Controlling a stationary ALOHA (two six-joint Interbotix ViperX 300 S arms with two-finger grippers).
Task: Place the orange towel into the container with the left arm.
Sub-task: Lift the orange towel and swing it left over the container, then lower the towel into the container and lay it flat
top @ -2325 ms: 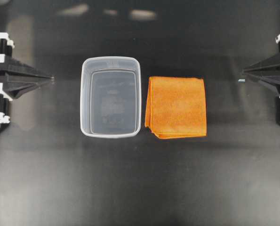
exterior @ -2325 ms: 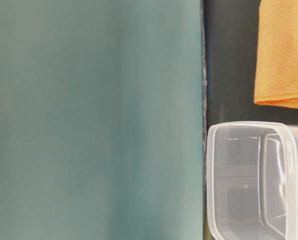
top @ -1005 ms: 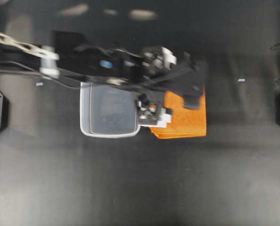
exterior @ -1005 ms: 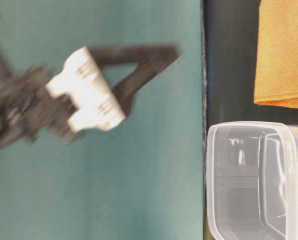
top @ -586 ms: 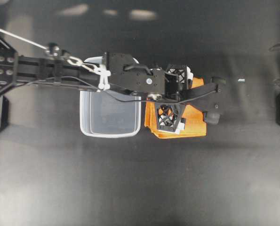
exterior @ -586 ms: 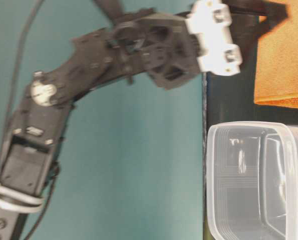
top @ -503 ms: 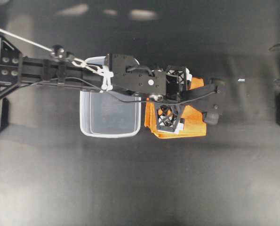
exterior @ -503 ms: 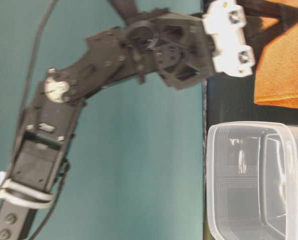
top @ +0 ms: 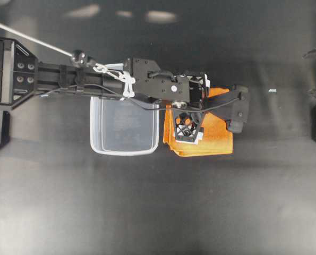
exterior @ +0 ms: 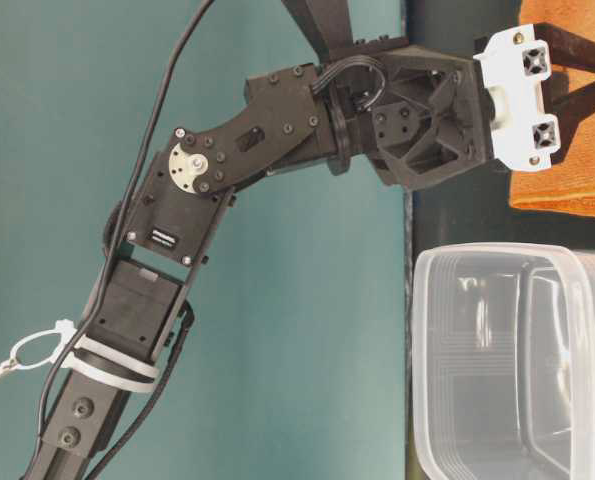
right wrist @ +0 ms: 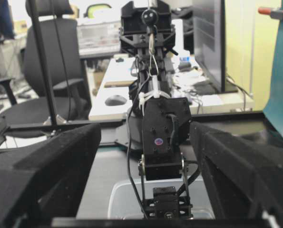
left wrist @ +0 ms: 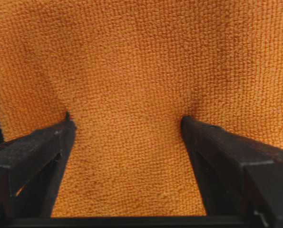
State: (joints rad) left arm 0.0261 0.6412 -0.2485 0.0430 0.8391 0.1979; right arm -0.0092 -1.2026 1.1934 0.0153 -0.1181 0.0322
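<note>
Orange towel (left wrist: 131, 95): cloth, fuzzy looped pile, matt, dimpled under both tips of left gripper (left wrist: 127, 126). Fingers (left wrist: 32, 152): black, matt, grainy. Container (top: 96, 114) behind the gripper: clear plastic, smooth, glossy. Table (top: 158, 202): black, dull sheen. Left arm (exterior: 227, 150): matt black plastic, white clips.

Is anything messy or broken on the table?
Nothing stands out. The orange towel lies folded flat beside the container, which sits upright with nothing in it. The left gripper is open, with its fingers pressing into the towel.
</note>
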